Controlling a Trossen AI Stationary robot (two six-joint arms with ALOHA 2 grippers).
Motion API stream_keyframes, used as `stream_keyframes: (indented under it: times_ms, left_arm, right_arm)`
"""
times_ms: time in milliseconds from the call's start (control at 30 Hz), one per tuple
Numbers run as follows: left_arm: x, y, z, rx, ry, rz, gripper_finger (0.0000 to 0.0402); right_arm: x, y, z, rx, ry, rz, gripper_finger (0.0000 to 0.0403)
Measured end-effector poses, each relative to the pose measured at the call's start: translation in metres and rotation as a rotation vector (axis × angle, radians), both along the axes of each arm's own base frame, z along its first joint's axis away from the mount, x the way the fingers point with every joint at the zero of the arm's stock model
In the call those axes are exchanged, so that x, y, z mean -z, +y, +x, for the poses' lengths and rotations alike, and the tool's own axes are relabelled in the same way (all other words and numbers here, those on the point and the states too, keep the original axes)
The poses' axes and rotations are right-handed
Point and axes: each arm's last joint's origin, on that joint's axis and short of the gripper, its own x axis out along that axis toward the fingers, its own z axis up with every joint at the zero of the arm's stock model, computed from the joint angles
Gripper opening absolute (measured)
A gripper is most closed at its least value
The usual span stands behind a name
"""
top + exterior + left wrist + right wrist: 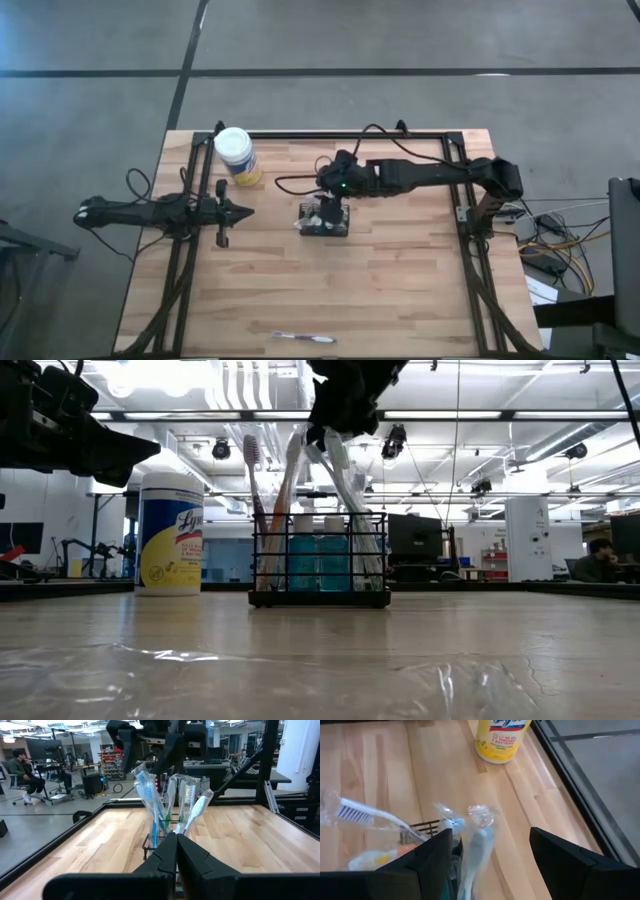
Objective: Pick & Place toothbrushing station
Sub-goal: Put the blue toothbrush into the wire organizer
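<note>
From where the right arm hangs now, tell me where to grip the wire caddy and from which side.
Take the toothbrushing station by a bare stretch of its top rim wire, coming straight down. It stands upright, and wrapped toothbrushes fan out above it, so an end wall looks clearest. The right end effector hangs open above it; the left end effector waits beside.

Light was bright and even, coming from rows of ceiling strip lamps (300, 415) that showed in the low view, where the arms against them went nearly black. The table (400, 290) lay evenly lit from above with only faint, soft shadows, while the clear film (250, 670) nearest the low camera caught pale glare and was out of focus. In the right wrist view the wrapped toothbrushes (470, 845) close to the lens were blurred, and the left wrist view's near fingers (165, 865) were soft and dark.
</note>
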Motion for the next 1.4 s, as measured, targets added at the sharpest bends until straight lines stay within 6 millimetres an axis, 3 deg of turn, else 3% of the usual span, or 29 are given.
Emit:
stream_keyframes:
  times_ms: [400, 800, 1167, 1400]
  left_arm:
    - [0.0, 0.0, 0.0, 0.0, -0.001, 0.0, 0.0012]
    - [0.0, 0.0, 0.0, 0.0, -0.001, 0.0, 0.0012]
    - [0.0, 0.0, 0.0, -0.001, -0.001, 0.0, 0.0012]
    - [0.0, 0.0, 0.0, -0.001, 0.002, -0.001, 0.0012]
  right_arm:
    - [0.016, 0.0, 0.005, 0.012, 0.03, 0.014, 0.0202]
    - [0.013, 0.002, 0.003, -0.03, 0.027, 0.017, 0.0023]
    - [-0.01, 0.01, -0.015, -0.046, -0.05, -0.001, 0.0024]
    - [-0.002, 0.013, -0.042, -0.037, -0.236, -0.011, 0.0023]
